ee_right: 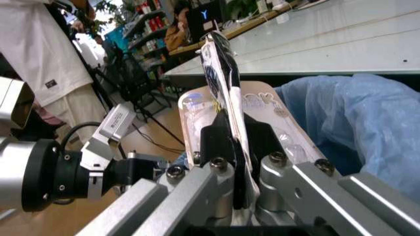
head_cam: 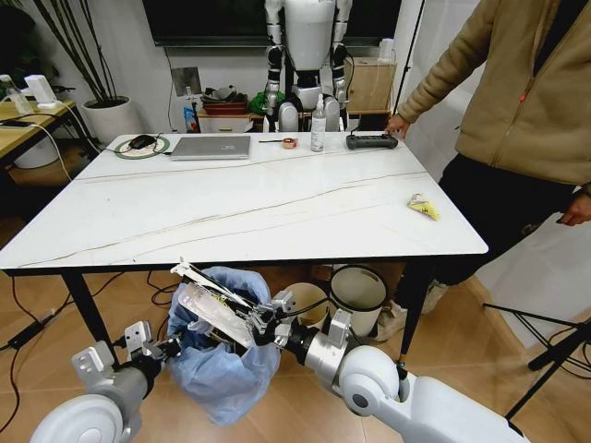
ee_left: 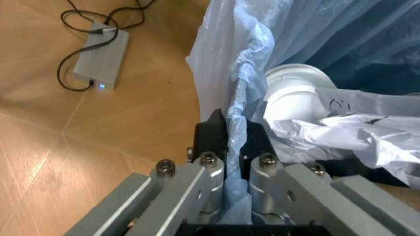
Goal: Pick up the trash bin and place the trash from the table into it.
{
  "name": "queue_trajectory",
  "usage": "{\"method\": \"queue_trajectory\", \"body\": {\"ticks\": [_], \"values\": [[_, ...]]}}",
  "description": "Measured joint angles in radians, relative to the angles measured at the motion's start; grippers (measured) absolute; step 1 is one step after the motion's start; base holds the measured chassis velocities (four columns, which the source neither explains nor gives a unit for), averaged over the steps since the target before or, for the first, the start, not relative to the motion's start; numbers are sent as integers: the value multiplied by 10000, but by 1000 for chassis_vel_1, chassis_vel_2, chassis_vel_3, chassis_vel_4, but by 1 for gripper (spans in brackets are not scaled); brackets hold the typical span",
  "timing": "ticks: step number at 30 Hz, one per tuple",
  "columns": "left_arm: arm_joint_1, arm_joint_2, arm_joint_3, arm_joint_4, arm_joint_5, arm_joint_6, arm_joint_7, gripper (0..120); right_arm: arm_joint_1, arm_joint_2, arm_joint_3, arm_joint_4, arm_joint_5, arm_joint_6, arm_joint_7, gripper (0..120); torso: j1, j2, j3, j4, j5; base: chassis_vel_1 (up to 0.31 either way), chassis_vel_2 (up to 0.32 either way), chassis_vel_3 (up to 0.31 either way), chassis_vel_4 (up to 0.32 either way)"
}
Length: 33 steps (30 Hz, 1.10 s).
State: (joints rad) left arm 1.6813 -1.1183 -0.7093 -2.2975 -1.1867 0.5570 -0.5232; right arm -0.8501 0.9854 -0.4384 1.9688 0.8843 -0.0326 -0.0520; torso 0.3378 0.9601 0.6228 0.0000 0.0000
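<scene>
The trash bin (head_cam: 222,365), lined with a crinkled light-blue bag (ee_left: 276,39), hangs below the front edge of the table (head_cam: 259,212). My left gripper (head_cam: 171,349) is shut on the bag's rim (ee_left: 235,123). A white paper cup (ee_left: 295,93) and white tissues (ee_left: 354,132) lie inside. My right gripper (head_cam: 265,323) is shut on a flat black-and-white wrapper (head_cam: 212,309) and holds it tilted over the bin's mouth. The wrapper (ee_right: 226,98) stands between the fingers in the right wrist view, with the blue bag (ee_right: 367,118) behind. A yellow wrapper (head_cam: 423,208) lies on the table at the right.
A grey-and-white round bin (head_cam: 357,293) and a cream bucket (head_cam: 307,300) stand under the table. A laptop (head_cam: 211,148), a spray bottle (head_cam: 318,125), a tape roll (head_cam: 289,142) and a black remote (head_cam: 371,141) sit along the far edge. A person (head_cam: 517,101) stands at the right. A power brick (ee_left: 102,59) lies on the floor.
</scene>
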Motion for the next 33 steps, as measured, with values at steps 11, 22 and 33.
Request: {"method": "queue_trajectory", "body": {"ticks": [11,22,33], "values": [[-12,31,-9,-19,-43,7,-6,0,-46,-118,116,64,-144,55,0,31,0,0,0,0,0,0,0,0,0],[-36,50,-1,-18,-68,12,-7,0,-171,-186,192,111,-267,110,-5,39,0,0,0,0,0,0,0,0,0],[38,62,2,36,15,17,-6,0,-134,-415,545,449,-208,110,136,53,0,0,0,0,0,0,0,0,0]]}}
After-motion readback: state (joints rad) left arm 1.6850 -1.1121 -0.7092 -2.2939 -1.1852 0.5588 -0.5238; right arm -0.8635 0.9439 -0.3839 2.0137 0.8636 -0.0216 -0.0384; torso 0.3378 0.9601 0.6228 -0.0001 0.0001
